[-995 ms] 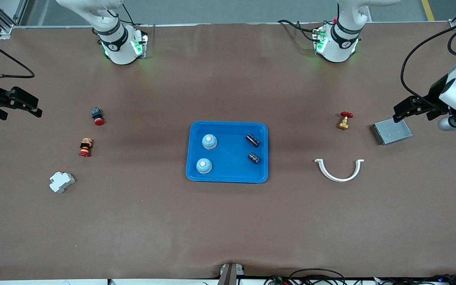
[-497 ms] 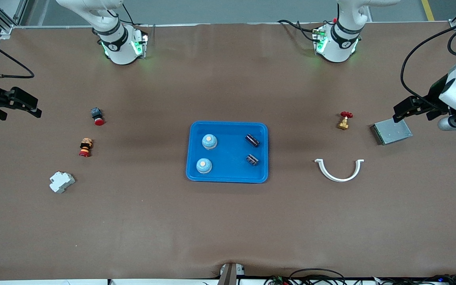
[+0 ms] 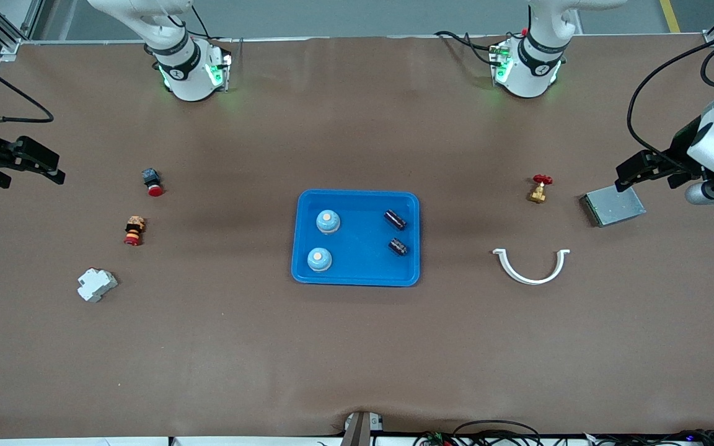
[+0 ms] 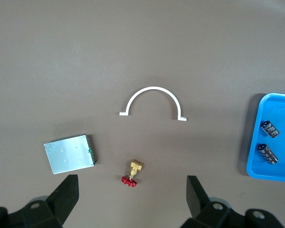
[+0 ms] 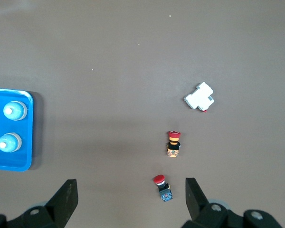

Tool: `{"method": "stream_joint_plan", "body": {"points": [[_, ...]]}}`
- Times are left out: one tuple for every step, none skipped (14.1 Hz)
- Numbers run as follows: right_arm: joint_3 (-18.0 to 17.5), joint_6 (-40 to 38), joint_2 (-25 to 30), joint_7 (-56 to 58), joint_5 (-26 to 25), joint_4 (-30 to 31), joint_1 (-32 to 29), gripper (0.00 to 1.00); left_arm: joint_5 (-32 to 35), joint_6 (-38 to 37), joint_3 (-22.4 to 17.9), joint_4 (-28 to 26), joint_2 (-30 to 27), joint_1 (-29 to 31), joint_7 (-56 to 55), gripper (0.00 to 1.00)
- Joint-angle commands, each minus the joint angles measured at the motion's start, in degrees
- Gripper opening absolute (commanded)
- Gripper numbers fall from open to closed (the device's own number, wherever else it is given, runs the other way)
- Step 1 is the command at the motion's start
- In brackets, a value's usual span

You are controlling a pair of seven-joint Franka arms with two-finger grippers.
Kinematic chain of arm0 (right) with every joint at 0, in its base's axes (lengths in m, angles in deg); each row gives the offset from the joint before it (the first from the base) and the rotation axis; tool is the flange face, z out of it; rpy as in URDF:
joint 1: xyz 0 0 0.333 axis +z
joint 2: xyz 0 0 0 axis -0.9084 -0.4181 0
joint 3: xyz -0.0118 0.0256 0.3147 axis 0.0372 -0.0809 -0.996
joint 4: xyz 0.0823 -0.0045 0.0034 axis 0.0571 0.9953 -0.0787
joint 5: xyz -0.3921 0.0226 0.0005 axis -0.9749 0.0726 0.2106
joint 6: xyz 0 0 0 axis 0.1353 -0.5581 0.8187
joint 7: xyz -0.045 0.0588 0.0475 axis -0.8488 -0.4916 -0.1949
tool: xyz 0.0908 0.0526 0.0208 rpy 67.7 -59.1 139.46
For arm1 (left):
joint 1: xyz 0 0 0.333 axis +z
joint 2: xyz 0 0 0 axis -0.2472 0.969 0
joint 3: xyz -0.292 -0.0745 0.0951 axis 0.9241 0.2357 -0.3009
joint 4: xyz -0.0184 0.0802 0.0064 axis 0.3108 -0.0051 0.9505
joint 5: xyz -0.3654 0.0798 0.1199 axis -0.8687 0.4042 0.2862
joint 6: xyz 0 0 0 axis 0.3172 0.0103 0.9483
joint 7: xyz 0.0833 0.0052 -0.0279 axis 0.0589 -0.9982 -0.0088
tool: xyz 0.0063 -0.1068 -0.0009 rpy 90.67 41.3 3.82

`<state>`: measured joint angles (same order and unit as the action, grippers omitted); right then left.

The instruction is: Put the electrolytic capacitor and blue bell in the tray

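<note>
Tray, bright blue, sits mid-table with two blue bells at its end toward the right arm and two dark electrolytic capacitors at its end toward the left arm; toward the left arm's end lie a white half-ring clip, a brass valve with red handwheel and a grey flat box; toward the right arm's end, two red push-buttons and a white circuit breaker. Left gripper hangs beside the grey box, jaws wide, empty; right gripper waits at its table end, jaws wide, empty.
</note>
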<state>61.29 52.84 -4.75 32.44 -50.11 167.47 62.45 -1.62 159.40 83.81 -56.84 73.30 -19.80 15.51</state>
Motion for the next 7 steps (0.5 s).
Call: {"method": "stream_joint_plan", "body": {"points": [[-0.3,0.1,1.1,0.7,-0.5,0.9,-0.8,1.00,1.0,-1.1,0.7,3.6,0.5,-0.1,0.9,1.00],[-0.3,0.1,1.1,0.7,-0.5,0.8,-0.8,1.00,1.0,-1.1,0.7,4.0,0.5,-0.2,1.0,1.00],[-0.3,0.1,1.1,0.7,-0.6,0.7,-0.7,1.00,0.8,-1.1,0.9,4.1,0.4,-0.4,1.0,1.00],[-0.3,0.1,1.2,0.7,-0.6,0.7,-0.6,1.00,0.9,-1.1,1.5,4.7,0.1,-0.4,1.0,1.00],[-0.3,0.1,1.2,0.7,-0.6,0.7,-0.6,1.00,1.0,-1.3,2.0,5.9,0.1,-0.4,1.0,1.00],[-0.4,0.0,1.2,0.7,-0.6,0.7,-0.6,1.00,1.0,-1.7,2.5,6.6,-0.2,-0.2,1.0,1.00],[-0.3,0.0,1.2,0.7,-0.7,0.7,-0.7,1.00,1.1,-2.8,3.0,7.0,-0.4,-0.2,1.0,1.00]]}}
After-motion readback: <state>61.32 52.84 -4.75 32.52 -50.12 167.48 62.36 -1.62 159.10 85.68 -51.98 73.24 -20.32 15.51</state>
